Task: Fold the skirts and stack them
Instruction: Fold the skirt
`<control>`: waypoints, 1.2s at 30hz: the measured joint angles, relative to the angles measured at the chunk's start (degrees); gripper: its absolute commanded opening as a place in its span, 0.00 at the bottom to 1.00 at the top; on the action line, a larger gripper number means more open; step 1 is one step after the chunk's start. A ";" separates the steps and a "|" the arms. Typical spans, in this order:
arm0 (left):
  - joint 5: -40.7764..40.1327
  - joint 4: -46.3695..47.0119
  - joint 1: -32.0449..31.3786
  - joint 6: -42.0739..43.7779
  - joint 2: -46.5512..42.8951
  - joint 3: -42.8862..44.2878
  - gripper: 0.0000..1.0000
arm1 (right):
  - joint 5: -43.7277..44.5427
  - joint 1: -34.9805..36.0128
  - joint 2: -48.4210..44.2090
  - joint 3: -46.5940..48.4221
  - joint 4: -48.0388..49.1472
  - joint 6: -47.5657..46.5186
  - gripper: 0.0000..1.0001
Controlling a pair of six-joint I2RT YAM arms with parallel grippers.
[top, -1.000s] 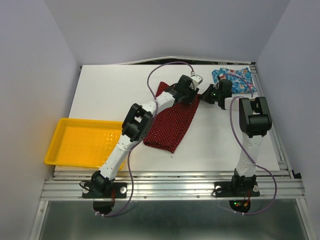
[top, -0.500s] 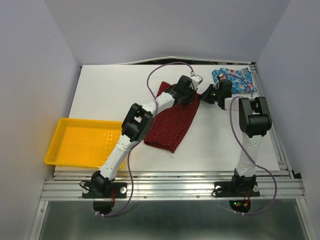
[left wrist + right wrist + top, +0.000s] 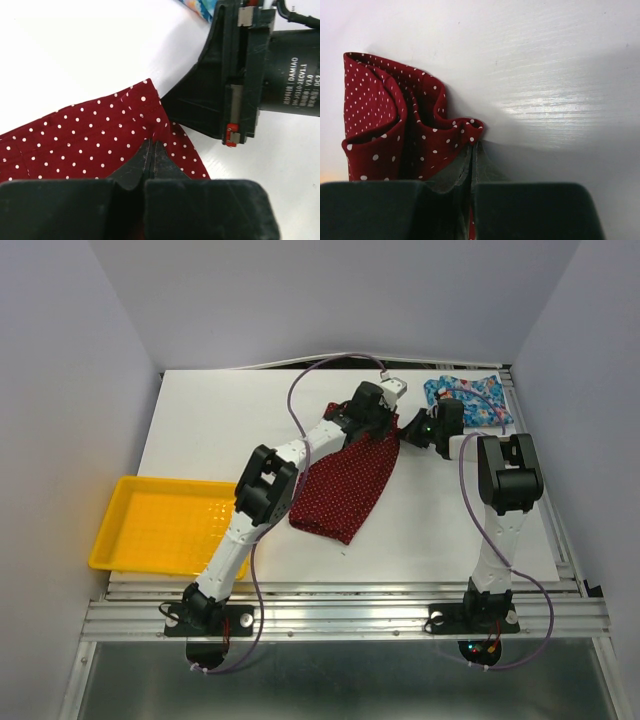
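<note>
The dark red dotted skirt [image 3: 345,490] lies folded long at the table's middle, its far end bunched and raised. My left gripper [image 3: 383,430] is shut on that far edge, as the left wrist view [image 3: 151,145] shows over the red cloth [image 3: 90,140]. My right gripper [image 3: 405,430] is right beside it, shut on the skirt's far right corner [image 3: 465,127], with red cloth showing between its jaws [image 3: 474,147]. The blue floral skirt [image 3: 490,412] lies at the far right corner, behind the right gripper.
A yellow tray [image 3: 100,550] sits at the near left edge of the table. The right gripper's black body [image 3: 245,75] fills the upper right of the left wrist view. A purple cable loops over the far side of the table.
My left gripper has moved a little back and up with the skirt's far edge, which now bunches higher. The right gripper has barely moved.
</note>
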 measured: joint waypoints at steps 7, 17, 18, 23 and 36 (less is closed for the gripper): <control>1.95 0.00 -0.39 -0.15 -0.20 -0.37 0.00 | 0.92 0.00 -0.11 -0.02 -0.02 0.55 0.01; 2.25 0.31 -0.79 -1.51 -0.94 -1.97 0.00 | 4.96 0.07 -4.72 -4.76 -1.44 1.16 0.01; 2.47 0.35 -0.83 -1.66 -0.94 -1.97 0.00 | 5.14 0.07 -5.03 -4.83 -1.66 1.16 0.01; 3.08 0.35 -1.44 -2.01 -0.94 -1.97 0.00 | 5.18 0.07 -5.27 -4.83 -2.29 1.14 0.01; 5.79 0.42 -2.71 -2.89 0.79 -1.57 0.23 | 6.25 0.07 -5.27 -4.83 -2.64 1.11 0.03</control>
